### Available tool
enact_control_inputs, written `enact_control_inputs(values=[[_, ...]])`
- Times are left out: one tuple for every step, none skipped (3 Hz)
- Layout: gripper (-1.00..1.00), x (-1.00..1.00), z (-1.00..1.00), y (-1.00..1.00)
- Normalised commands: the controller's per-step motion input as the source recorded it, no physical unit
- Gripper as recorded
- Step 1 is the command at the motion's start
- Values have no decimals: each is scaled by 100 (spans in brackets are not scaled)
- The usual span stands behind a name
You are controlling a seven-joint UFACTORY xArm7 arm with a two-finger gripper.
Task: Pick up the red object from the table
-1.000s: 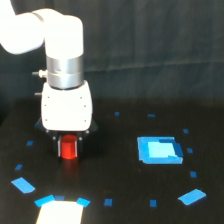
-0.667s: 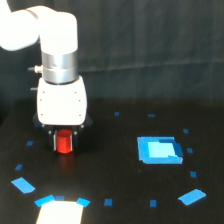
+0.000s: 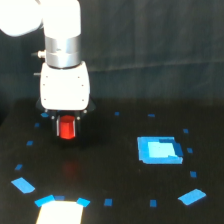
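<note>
Progress: the small, matte red-orange block (image 3: pixel 66 127) sits between the dark fingers under the white-bodied gripper (image 3: pixel 66 131), and judging by the dim reddish glow on the black table (image 3: pixel 115 165) below it, it looks raised clear of the surface. The pick itself appears done.
Left to do: little, by my reading; perhaps carry it higher so the lift is beyond doubt.
Gripper: clamped on the red-orange block, a dark finger at each side, the block's top in view below the white body.
Block position: about 9 o'clock from the table's middle, directly beneath the arm, well apart from the flat blue rectangle (image 3: pixel 159 150) at roughly 3 o'clock.
Block look: short, stubby, plain and unmarked, narrower than the white body above; whether its sides are faceted or round is too blurred to tell.
Surroundings: small blue tape marks (image 3: pixel 24 185) are scattered around, and a pale patch (image 3: pixel 60 212) lies at 6 to 7 o'clock near the lower edge.
Risk: nearly the whole block shows, but how deep the grip is cannot be judged.
</note>
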Motion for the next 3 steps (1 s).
enact_control_inputs(values=[[-100, -13, 100, 19], [-100, 32, 100, -6], [-23, -5, 100, -3]])
